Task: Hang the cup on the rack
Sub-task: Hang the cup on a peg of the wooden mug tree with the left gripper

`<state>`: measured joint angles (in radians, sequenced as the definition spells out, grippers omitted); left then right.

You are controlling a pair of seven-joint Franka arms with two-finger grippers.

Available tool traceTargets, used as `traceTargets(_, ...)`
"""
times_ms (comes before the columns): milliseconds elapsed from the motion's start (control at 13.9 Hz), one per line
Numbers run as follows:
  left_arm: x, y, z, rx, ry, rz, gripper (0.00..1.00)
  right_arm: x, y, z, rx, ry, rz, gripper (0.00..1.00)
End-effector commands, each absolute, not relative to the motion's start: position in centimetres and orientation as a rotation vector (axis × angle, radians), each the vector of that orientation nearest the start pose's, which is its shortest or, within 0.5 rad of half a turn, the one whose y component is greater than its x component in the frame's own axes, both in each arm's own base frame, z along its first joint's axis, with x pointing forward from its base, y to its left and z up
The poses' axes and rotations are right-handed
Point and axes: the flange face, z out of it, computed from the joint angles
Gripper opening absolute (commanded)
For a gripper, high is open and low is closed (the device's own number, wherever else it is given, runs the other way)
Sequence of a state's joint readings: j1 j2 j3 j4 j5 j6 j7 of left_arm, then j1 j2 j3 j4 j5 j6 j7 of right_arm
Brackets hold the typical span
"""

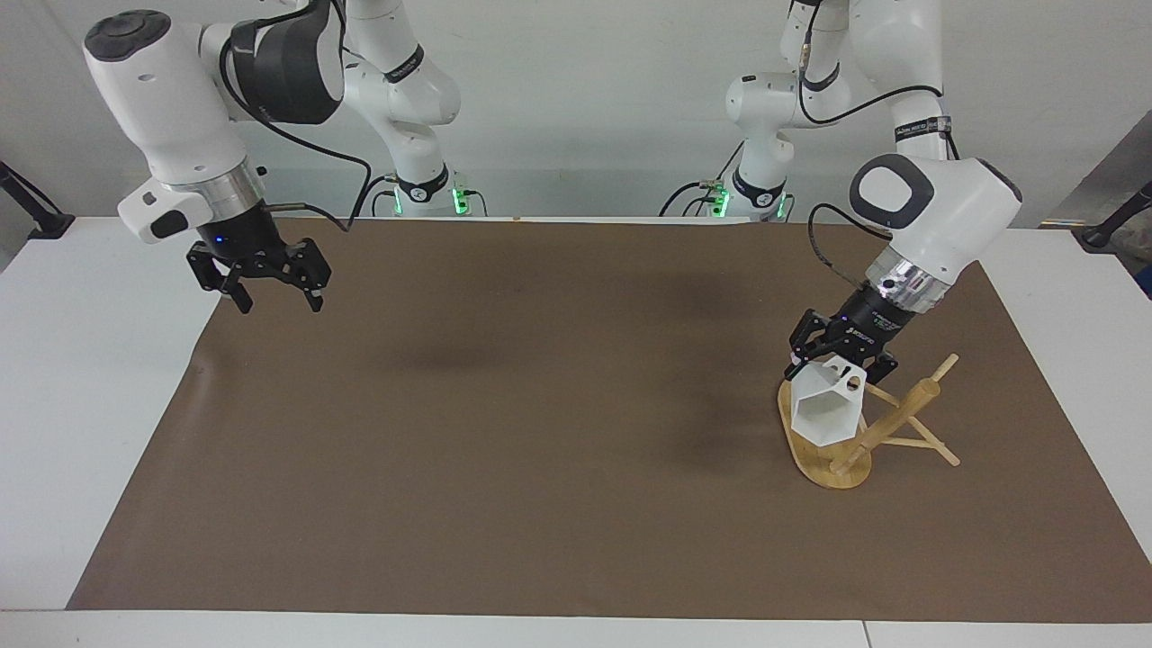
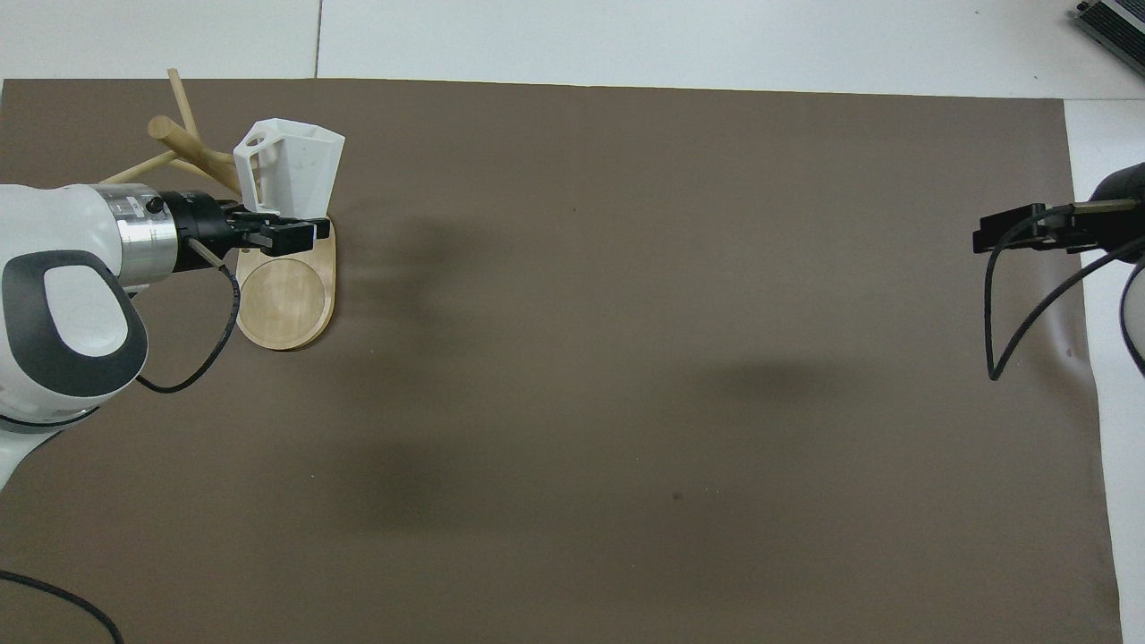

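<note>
— Two arms show in the facing view; where does each one stand?
— At about four o'clock of that view the left gripper (image 1: 839, 360) is clamped on the cup (image 1: 824, 410), holding it by the handle end. The cup is tilted with its six-sided mouth turned toward the camera, and it hangs over the rack (image 1: 841, 445).

— And the rack itself?
— It stands upright on the brown mat (image 1: 576, 423), toward the left arm's end of the table. Its oval base lies flat, and its post and thin pegs slant out toward three o'clock.

— What of the other arm?
— It is moving away toward its own side. The right gripper (image 1: 274, 301) hangs at ten o'clock, over the mat's edge, fingers spread apart and holding nothing.

— Now the overhead view?
— There the left gripper (image 2: 295, 234) is at nine o'clock, the cup (image 2: 291, 170) rising from it toward twelve. The rack (image 2: 286, 295) shows the top of its base, pegs pointing to eleven o'clock. Whether cup and pegs touch, I cannot tell. The right gripper (image 2: 1015, 228) sits at three o'clock, over the mat's edge (image 2: 626, 313).
</note>
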<state>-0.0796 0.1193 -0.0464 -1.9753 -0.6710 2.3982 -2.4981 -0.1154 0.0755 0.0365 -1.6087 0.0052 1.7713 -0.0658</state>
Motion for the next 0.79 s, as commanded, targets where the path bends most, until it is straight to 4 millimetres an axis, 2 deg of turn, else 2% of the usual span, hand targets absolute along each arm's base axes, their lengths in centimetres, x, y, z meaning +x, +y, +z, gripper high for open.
traceTargets(0,60.9,-7.8,43.4,0.400,2.642,-0.580,0.00,58.2,-6.3,59.7,-3.113,-0.006,-0.090,1.00)
traceTargets(144,61.0,-7.7,43.4,0.377,2.647,-0.586,0.00,58.0,-6.9,60.5,-3.091,0.003,-0.064,1.00)
traceTargets(288,60.9,-7.6,43.4,0.362,2.650,-0.588,0.00,57.9,-6.3,61.0,-3.090,-0.004,-0.052,1.00)
traceTargets(504,60.9,-7.5,43.4,0.335,2.657,-0.598,0.00,57.9,-5.4,60.7,-3.089,0.048,-0.035,1.00)
traceTargets(720,61.0,-6.0,43.3,0.240,2.679,-0.613,0.00,57.9,-5.0,60.4,-3.088,0.132,-0.020,1.00)
